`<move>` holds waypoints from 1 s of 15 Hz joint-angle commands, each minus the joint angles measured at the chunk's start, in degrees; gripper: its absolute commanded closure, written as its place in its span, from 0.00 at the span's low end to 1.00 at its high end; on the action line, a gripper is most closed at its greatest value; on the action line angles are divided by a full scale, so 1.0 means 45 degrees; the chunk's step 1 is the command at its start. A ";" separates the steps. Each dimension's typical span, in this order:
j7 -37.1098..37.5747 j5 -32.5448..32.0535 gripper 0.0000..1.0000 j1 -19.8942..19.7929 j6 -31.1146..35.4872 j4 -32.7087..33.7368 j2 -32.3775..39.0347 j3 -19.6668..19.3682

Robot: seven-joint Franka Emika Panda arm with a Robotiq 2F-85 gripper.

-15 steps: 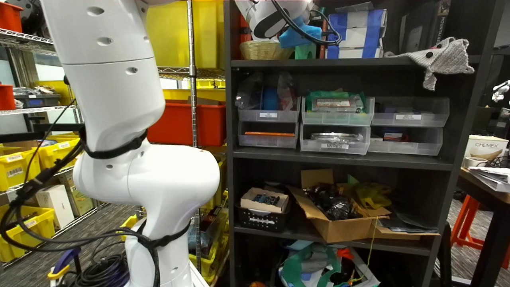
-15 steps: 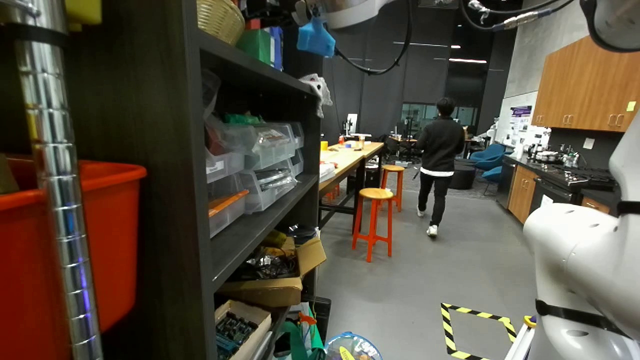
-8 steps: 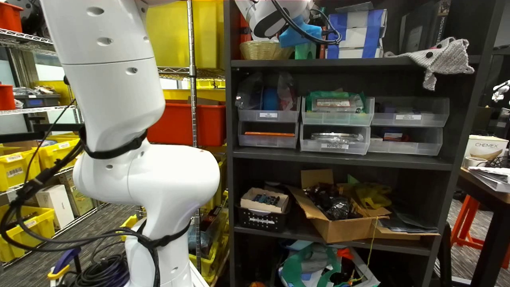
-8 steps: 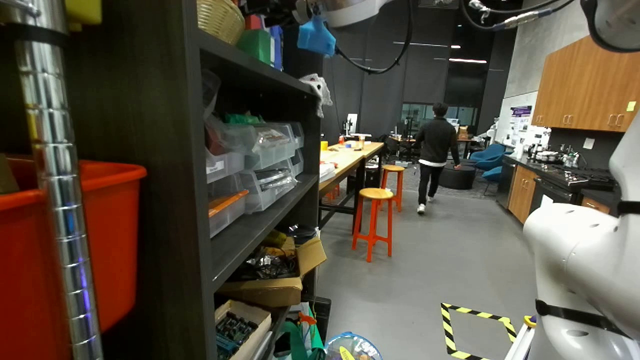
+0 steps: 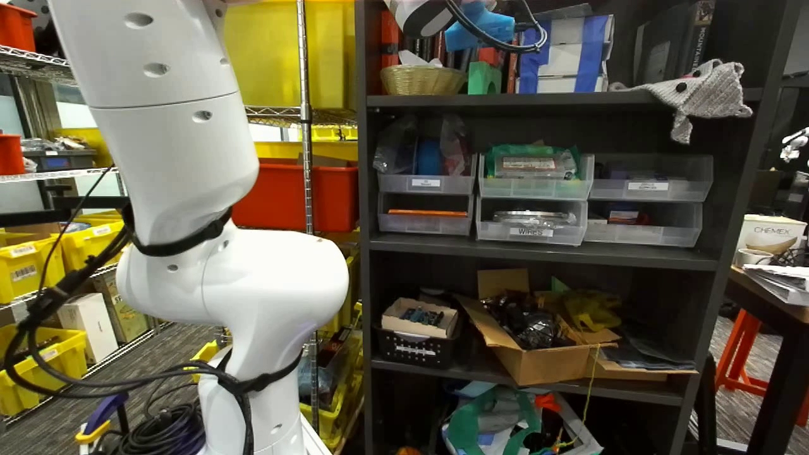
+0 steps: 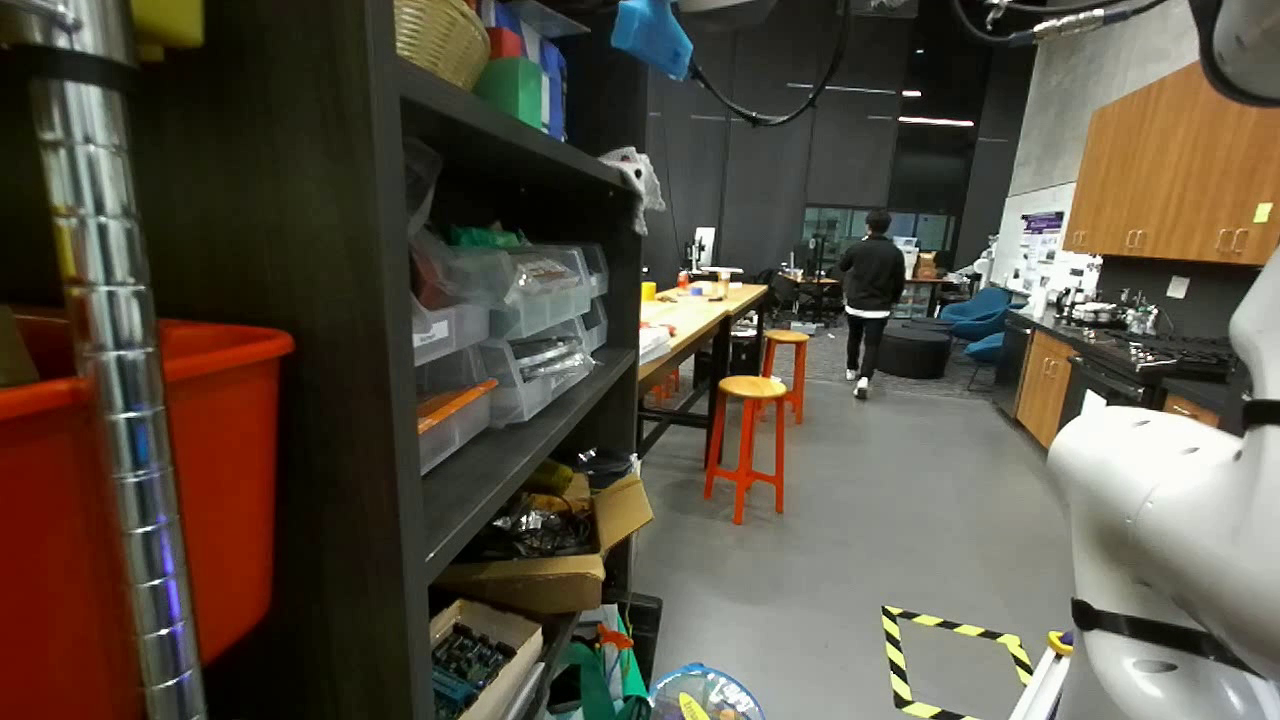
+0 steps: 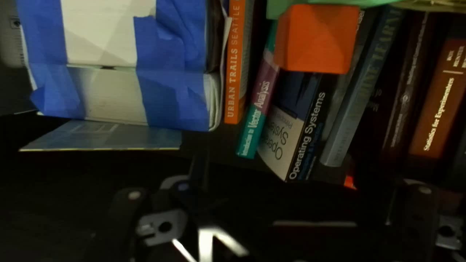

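Jaws: standing wide, nothing visibly held

Set: spread from left of centre to the right side of the lower wrist view; the gap is dark, with no gripped object made out.

Orange block [image 7: 316, 40]: upper right of centre in the wrist view, near the top of both exterior views; appears to sit on a green block [image 5: 484, 79] on the top shelf [image 5: 556, 100]. Handling, by judgement: light, stiff, little risk of crushing; smooth faces may slip under a corner grip. Hold: midway across two opposite side faces. Loose or joined to the green block: cannot tell.

Operating Systems book [image 7: 307, 134]: right of centre in the wrist view, leaning among other volumes [image 7: 435, 112]. Handling: probably dense, stiff at the spine, glossy, liable to slide or fan open. Hold: across the thickness at the spine, both covers pinched; neighbours stand close.

Blue-taped boxes [image 7: 109, 94]: upper left of the wrist view. Handling: likely bulky, firm but dentable; loose tape edges may snag. Hold: across the narrowest span.

Wicker basket [image 5: 422, 82]: near the top of both exterior views, just beside the green block. Handling: probably light, springy, easily scuffed. Hold: at the rim.
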 commanded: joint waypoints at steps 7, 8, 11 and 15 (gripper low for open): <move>0.4742 -0.3689 0.00 -0.5834 -0.0896 -0.1044 -0.0429 0.2322; 0.5450 -0.4480 0.00 -0.6800 -0.1228 -0.1221 -0.0461 0.2750; 0.8084 -0.8047 0.00 -0.8302 -0.2281 -0.1450 -0.0637 0.3045; 0.9613 -1.0014 0.00 -0.8754 -0.5364 -0.1007 -0.1034 0.3302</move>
